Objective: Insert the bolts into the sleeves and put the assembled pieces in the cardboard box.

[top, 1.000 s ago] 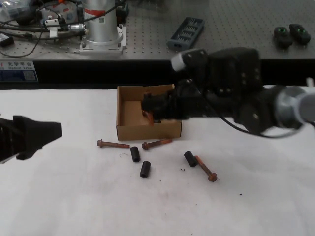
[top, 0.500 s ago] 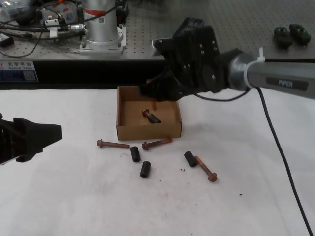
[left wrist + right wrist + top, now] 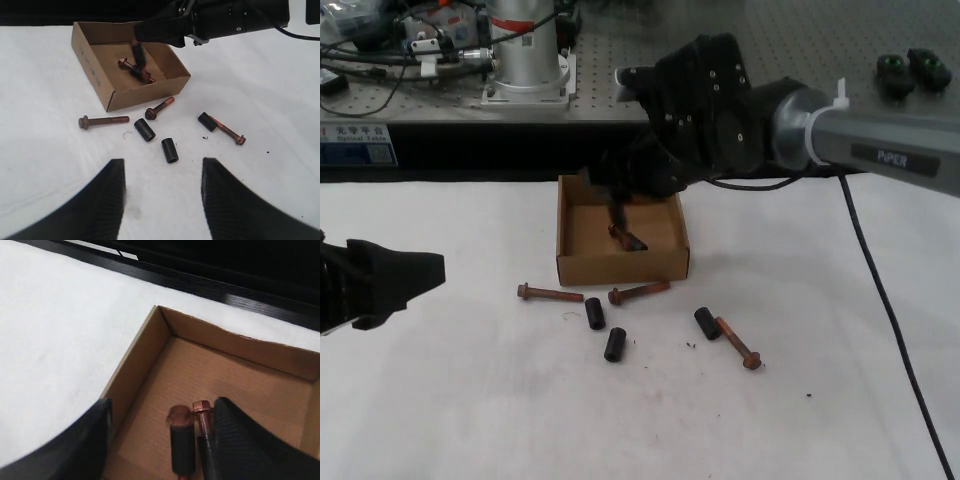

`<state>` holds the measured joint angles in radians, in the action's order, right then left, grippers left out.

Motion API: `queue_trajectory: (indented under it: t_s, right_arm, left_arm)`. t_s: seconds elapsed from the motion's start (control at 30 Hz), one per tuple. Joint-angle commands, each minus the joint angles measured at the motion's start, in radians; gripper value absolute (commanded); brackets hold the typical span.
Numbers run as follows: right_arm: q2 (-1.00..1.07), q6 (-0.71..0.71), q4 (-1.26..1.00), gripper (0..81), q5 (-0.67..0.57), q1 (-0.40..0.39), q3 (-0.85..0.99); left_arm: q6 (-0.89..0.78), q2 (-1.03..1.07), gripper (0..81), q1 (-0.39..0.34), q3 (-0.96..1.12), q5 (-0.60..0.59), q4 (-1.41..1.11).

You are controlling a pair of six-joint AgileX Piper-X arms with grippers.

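Note:
The cardboard box [image 3: 575, 265] [image 3: 95, 70] [image 3: 150, 340] sits mid-bench. My right gripper [image 3: 618, 196] [image 3: 165, 440] hangs open over its far side. Between its fingers, without touching them, is a bolt in a black sleeve [image 3: 181, 442] [image 3: 138, 54], pointing down. A second sleeved bolt [image 3: 202, 412] [image 3: 630, 240] [image 3: 136, 70] lies on the box floor. In front of the box lie bare bolts [image 3: 548, 293] [image 3: 640, 292], a bolt [image 3: 740, 345] touching a sleeve [image 3: 706, 322], and two loose sleeves [image 3: 594, 313] [image 3: 615, 344]. My left gripper [image 3: 410, 270] [image 3: 162, 200] stands open at the left, nothing in it.
White cloth [image 3: 820, 400] covers the bench, with free room at the front and right. Behind it runs a dark perforated table [image 3: 800, 60] with a metal post base [image 3: 525, 60], a blue tray [image 3: 698, 65] and cables. The right arm's cable [image 3: 880, 300] trails across the cloth.
The right arm has come lower over the box and swung towards its far side. One sleeved bolt now lies on the box floor. The left arm has not moved.

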<state>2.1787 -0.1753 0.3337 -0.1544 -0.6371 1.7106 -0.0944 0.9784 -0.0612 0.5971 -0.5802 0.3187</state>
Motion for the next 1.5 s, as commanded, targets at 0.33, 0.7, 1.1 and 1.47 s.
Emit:
queue_trajectory:
  t_s: [0.33,0.7,1.1,1.47]
  right_arm:
    - [-0.172,0.127,0.368,32.7,-0.072,0.005,-0.024]
    - [-0.492,0.1,0.332,31.3,0.049,0.006,-0.405]
    - [-0.891,-0.037,0.175,31.3,0.078,0.006,-0.817]
    - [-0.851,-0.075,0.047,31.3,0.059,0.009,-0.894]
  left_arm:
    - [-0.07,0.021,35.1,0.003,0.012,0.073,-0.032]
    - [-0.476,0.213,34.6,-0.122,0.098,0.182,-0.075]
    - [-0.767,0.525,34.4,-0.242,0.282,0.277,-0.075]
    - [-0.742,0.564,34.4,-0.242,0.325,0.277,-0.027]
